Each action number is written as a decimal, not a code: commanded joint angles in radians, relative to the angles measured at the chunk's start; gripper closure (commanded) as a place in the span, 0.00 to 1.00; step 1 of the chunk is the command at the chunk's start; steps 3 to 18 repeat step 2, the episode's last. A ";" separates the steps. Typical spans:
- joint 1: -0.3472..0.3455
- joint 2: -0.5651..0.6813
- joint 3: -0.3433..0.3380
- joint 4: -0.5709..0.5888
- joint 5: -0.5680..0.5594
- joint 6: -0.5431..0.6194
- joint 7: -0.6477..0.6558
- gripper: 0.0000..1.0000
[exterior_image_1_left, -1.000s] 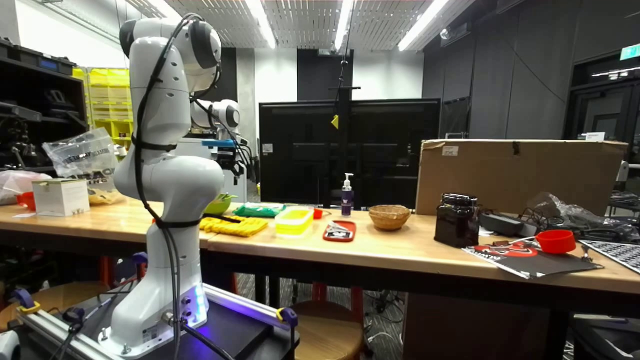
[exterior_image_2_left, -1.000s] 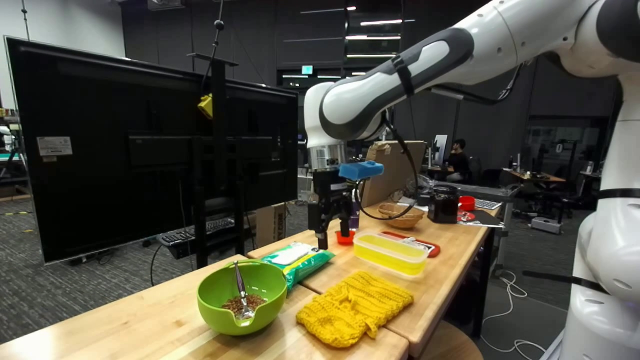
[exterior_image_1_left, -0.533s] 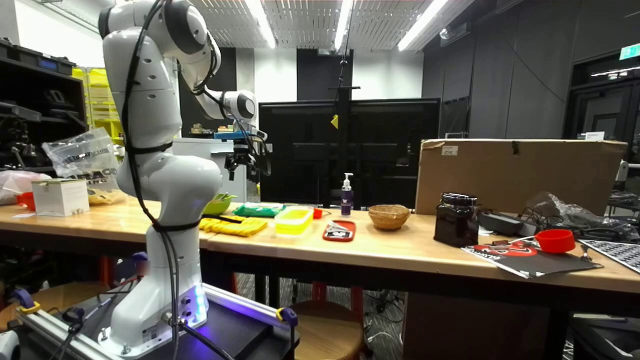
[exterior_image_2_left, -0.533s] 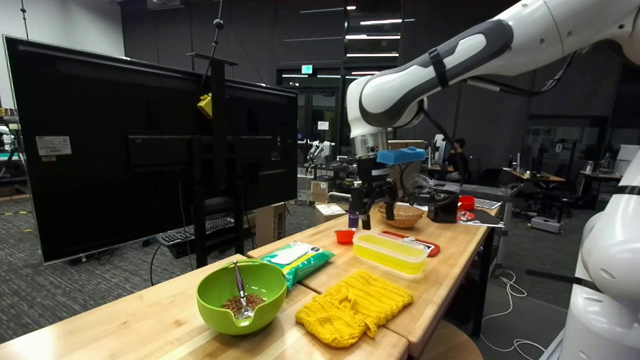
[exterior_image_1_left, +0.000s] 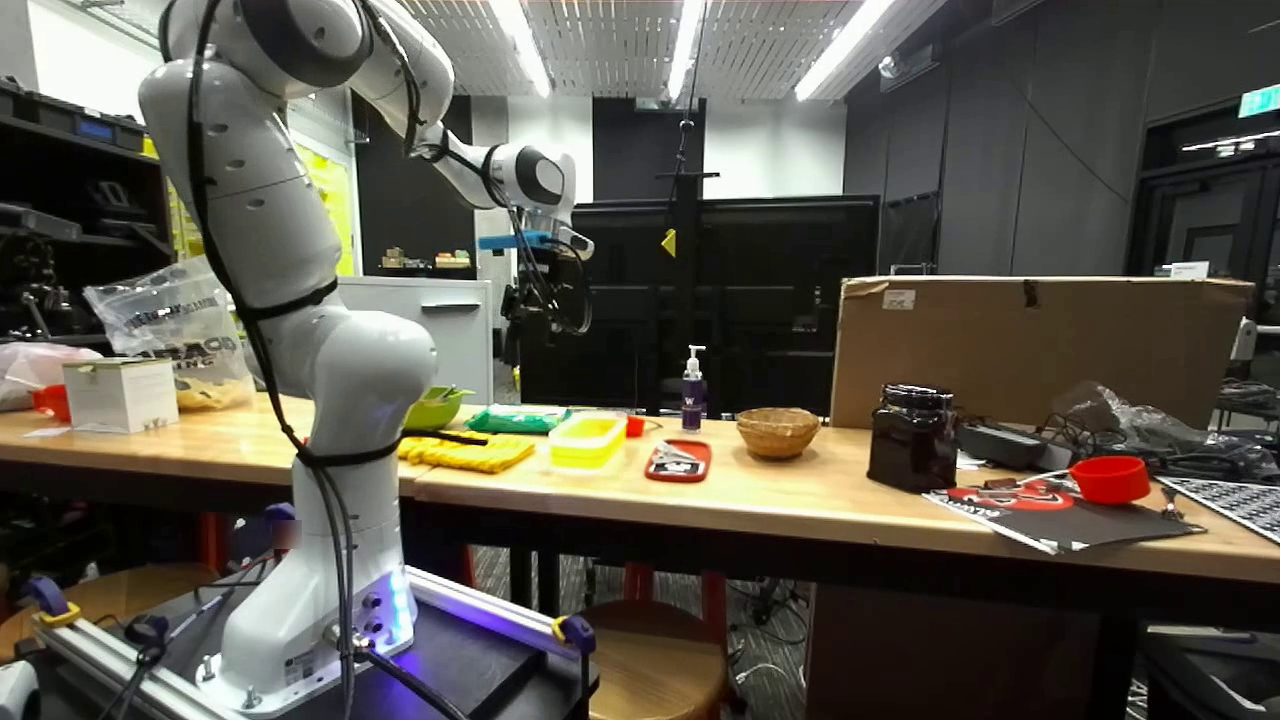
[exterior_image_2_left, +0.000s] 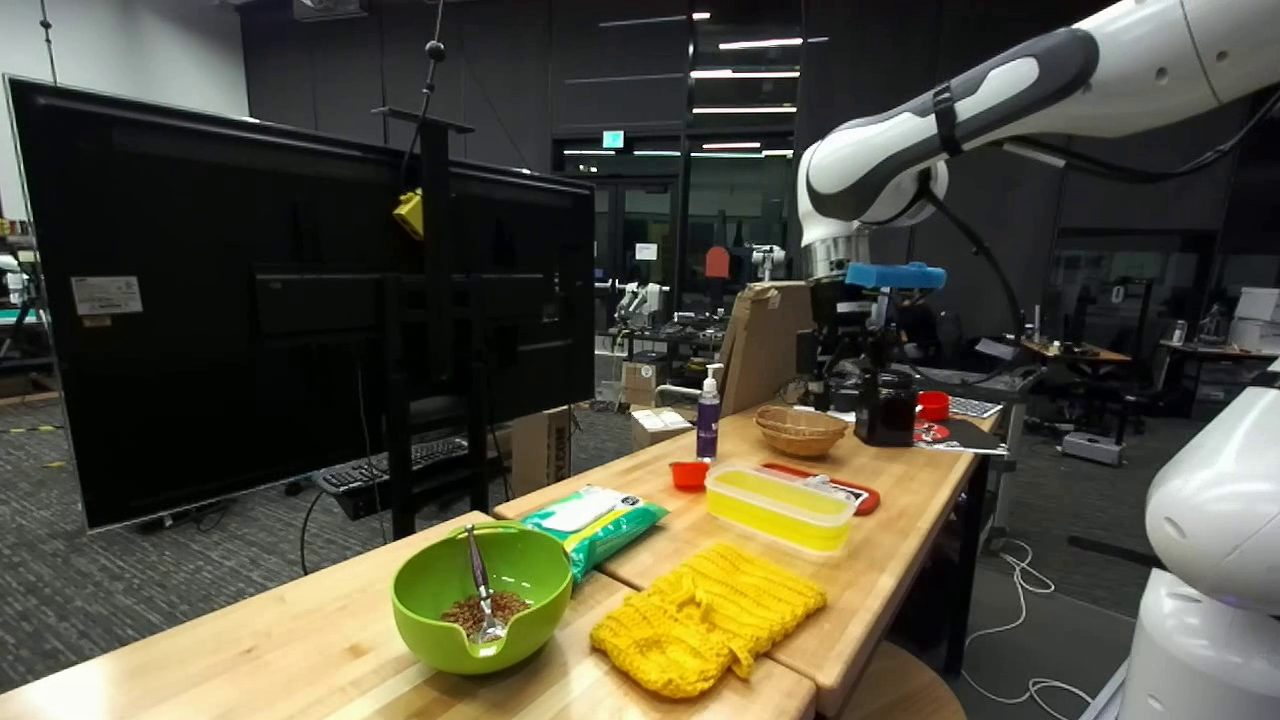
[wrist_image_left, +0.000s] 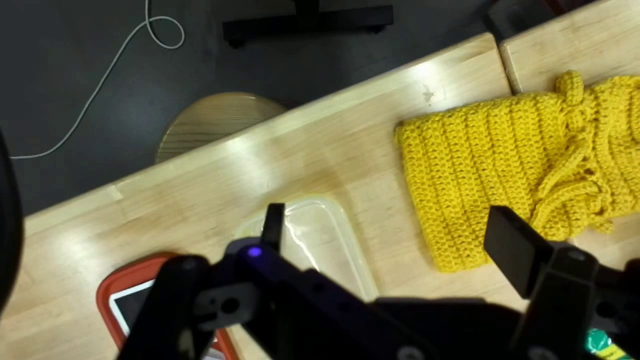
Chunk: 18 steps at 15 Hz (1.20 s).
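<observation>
On the wooden tabletop (exterior_image_2_left: 300, 640), a plastic tub (exterior_image_2_left: 778, 520) sits well below the hand (wrist_image_left: 387, 225) — spread wide, holding nothing.

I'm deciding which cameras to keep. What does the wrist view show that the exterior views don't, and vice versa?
Only the wrist view plainly shows the gripper open, with nothing between its fingertips, plus a black foot on the floor.
Only the exterior views show the green bowl, pump bottle, wicker basket and dark jar.
Shared: the yellow knitted item, plastic container, red-rimmed tray and green packet, though the wrist view catches just part of each.
</observation>
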 joint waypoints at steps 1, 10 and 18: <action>-0.035 -0.018 -0.037 0.009 -0.012 -0.032 -0.050 0.00; -0.039 -0.017 -0.045 0.011 -0.005 -0.036 -0.061 0.00; -0.039 -0.017 -0.045 0.011 -0.005 -0.036 -0.061 0.00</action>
